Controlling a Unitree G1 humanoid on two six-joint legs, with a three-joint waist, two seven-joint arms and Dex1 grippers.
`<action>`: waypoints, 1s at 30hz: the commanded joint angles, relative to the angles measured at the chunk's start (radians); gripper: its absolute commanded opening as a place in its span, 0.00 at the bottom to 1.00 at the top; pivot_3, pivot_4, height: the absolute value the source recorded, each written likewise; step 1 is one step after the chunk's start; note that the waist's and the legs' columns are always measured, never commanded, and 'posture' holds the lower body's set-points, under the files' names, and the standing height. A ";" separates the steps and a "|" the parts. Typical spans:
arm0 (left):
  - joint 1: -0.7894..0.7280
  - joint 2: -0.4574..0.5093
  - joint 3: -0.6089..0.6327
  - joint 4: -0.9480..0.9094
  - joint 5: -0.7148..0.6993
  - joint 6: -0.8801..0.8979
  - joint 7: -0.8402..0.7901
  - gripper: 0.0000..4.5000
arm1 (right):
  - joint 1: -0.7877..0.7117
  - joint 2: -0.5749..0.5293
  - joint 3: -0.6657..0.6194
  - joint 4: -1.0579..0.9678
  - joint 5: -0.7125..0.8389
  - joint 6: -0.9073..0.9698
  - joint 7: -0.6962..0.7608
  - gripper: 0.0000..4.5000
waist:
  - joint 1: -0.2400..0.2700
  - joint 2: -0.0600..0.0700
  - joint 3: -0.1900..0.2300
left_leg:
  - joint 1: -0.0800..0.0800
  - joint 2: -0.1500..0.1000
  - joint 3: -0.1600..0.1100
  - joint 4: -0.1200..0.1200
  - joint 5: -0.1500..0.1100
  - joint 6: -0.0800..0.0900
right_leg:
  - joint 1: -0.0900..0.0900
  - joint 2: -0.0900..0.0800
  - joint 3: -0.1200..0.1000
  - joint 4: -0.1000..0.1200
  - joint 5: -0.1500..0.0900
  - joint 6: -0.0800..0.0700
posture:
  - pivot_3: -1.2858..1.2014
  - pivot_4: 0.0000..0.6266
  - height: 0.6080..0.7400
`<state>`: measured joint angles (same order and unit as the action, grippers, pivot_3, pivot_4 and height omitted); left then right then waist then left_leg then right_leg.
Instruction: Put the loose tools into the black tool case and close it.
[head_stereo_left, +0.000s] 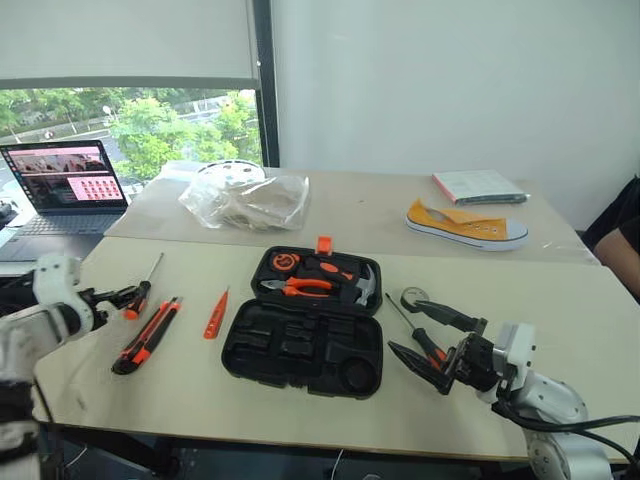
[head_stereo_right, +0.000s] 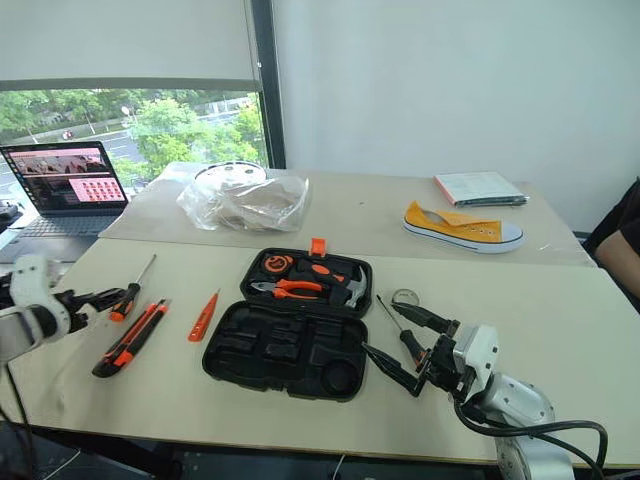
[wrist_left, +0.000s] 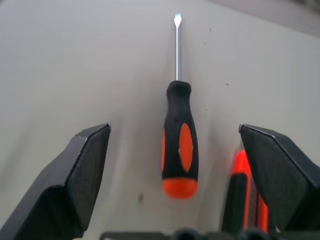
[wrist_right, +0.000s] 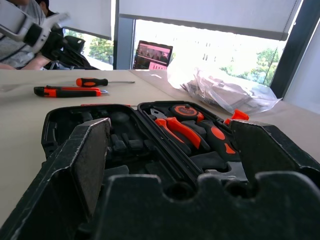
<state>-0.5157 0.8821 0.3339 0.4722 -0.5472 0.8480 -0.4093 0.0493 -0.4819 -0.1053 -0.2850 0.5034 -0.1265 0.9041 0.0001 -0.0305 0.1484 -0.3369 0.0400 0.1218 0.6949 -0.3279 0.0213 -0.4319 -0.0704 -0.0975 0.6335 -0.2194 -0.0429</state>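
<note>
Black moulded tool case (head_stereo_left: 303, 345) lies open in the middle of the bench (head_stereo_left: 560, 310), pliers (head_stereo_left: 303, 287) and hammer (head_stereo_left: 364, 285) in its far half. Just right of it, a screwdriver (head_stereo_left: 425, 345) lies under the right claw (head_stereo_left: 432, 345), whose fingers stand wide apart, holding nothing. Beside it sits what seems a small tape roll (head_stereo_left: 414, 297). Left of the case lie the orange tester (head_stereo_left: 215, 314), the utility knife (head_stereo_left: 147, 335) and a second screwdriver (wrist_left: 179, 142), which sits between the left claw's (head_stereo_left: 128, 296) spread fingers, ungripped.
</note>
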 joint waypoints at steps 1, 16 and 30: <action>-0.107 -0.011 -0.093 0.154 0.106 -0.072 -0.066 0.99 | -0.004 -0.002 -0.018 -0.039 0.002 0.001 -0.021 0.99 | -0.001 0.000 0.000 | -0.001 -0.001 0.001 -0.001 0.000 0.000 | -0.003 0.000 0.000 0.000 0.000 0.000 | 0.52 0.24 1.00; -0.136 -0.046 0.009 0.262 0.122 -0.613 -0.423 0.19 | 0.074 -0.026 -0.044 -0.124 -0.009 0.022 -0.088 1.00 | 0.001 -0.004 0.002 | -0.001 -0.006 0.003 0.004 0.001 0.002 | -0.007 -0.007 0.004 0.013 -0.002 0.004 | 0.52 0.24 1.00; -0.341 -0.177 -0.510 0.131 0.442 -1.051 -1.036 0.19 | 0.227 -0.115 -0.258 -0.175 0.063 0.057 -0.092 1.00 | 0.011 -0.006 0.002 | -0.004 -0.007 0.003 0.009 -0.001 0.005 | -0.005 -0.005 0.005 0.013 -0.002 0.005 | 0.52 0.24 1.00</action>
<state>-0.8025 0.7359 -0.1279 0.5736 -0.1785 -0.1507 -1.4708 0.2899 -0.5941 -0.3079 -0.4273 0.5349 -0.0774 0.8401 0.0112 -0.0360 0.1503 -0.3405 0.0334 0.1249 0.7044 -0.3284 0.0261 -0.4372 -0.0752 -0.0925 0.6462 -0.2219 -0.0383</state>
